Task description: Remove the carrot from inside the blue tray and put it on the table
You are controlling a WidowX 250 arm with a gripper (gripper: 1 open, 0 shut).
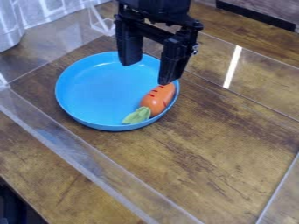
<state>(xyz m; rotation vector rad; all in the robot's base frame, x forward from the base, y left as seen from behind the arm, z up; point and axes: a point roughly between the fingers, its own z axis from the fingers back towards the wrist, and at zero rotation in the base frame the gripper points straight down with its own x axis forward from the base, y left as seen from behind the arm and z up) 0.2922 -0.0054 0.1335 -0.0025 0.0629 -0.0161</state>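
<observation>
My gripper (149,59) hangs above the far side of the tray (82,92), pointing straight down, its two dark fingers (129,45) spread wide apart with nothing between them. The left finger in the picture ends over the tray's far rim; the right one reaches lower, its tip just above the far end of the carrot (159,94), and I cannot tell whether it touches. The carrot lies inside the tray, against the rim on the right-hand side, tilted so that its orange body points up toward my fingers and its light green top (136,115) lies toward the near edge. The rest of the blue dish is bare. The tray sits on the table (222,166), dark wood planks with a bright streak of light to the right of my gripper.
</observation>
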